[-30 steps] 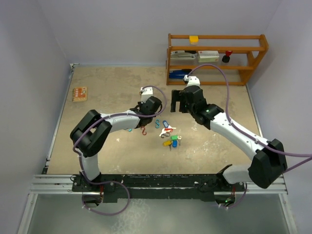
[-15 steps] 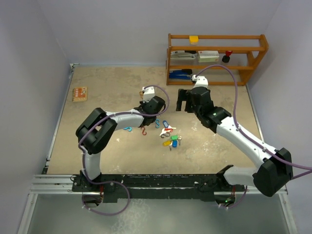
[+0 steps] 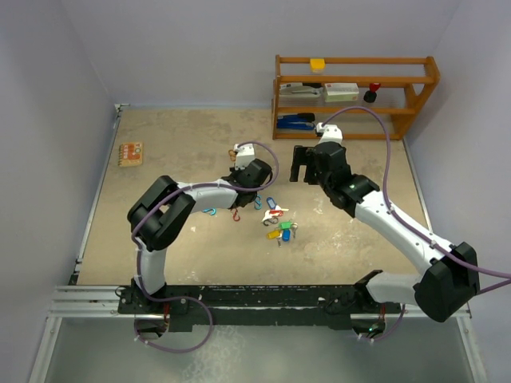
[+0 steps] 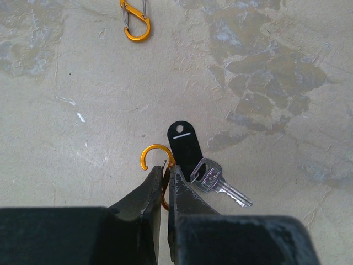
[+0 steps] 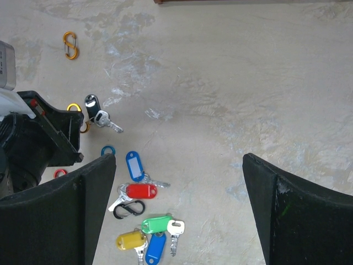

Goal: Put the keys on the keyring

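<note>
My left gripper [image 4: 165, 172] is shut on an orange S-shaped carabiner clip [image 4: 151, 150] lying on the table; its upper hook pokes out past the fingertips. A silver key [image 4: 215, 181] on a small ring with a black tag [image 4: 183, 144] lies against that clip, just right of the fingertips. In the top view the left gripper [image 3: 249, 177] is low over the table. The other keys lie in a pile with blue [image 5: 134, 165], red [image 5: 141, 191], green [image 5: 156, 224] and yellow [image 5: 131, 240] tags. My right gripper [image 5: 179, 210] is open and empty, held above bare table behind and right of the pile.
A second orange clip [image 4: 135, 20] lies loose beyond the left gripper. A black S clip [image 5: 128, 208], a blue S clip and a red S clip lie near the pile. A wooden shelf [image 3: 355, 96] stands at the back right. A small spiral notebook lies far left.
The right arm rose and drew back to the right, away from the left gripper. The left wrist edged slightly right. The key pile has not moved.
</note>
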### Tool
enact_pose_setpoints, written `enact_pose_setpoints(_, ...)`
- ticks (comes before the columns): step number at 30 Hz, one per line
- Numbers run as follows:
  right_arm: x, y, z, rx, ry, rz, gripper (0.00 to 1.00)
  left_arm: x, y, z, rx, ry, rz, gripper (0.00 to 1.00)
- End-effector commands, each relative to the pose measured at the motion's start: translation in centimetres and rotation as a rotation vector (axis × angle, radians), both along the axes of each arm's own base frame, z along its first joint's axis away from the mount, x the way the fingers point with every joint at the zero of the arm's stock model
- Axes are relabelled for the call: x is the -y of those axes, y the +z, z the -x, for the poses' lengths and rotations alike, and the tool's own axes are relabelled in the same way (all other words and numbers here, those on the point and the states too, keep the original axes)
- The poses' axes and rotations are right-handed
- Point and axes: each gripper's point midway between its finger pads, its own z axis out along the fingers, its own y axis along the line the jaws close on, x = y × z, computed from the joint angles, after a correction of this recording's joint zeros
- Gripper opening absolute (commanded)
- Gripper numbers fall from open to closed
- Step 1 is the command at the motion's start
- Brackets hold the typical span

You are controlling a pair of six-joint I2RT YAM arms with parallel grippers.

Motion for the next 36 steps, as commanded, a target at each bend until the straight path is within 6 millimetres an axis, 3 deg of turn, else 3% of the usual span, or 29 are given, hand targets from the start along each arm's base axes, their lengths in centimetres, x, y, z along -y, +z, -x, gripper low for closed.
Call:
enact_pose_setpoints(1, 0.40, 0.82, -0.06, 0.028, -0.010, -0.008, 1.00, 0.78, 1.54, -1.15, 0.054, 0.024, 0.025, 0.00)
enact_pose_setpoints(36, 0.76, 0.83, -0.17, 0.027, -0.013, -0.015, 1.00, 1.20, 0.69, -1.23, 0.042, 0.017, 0.002, 0.00)
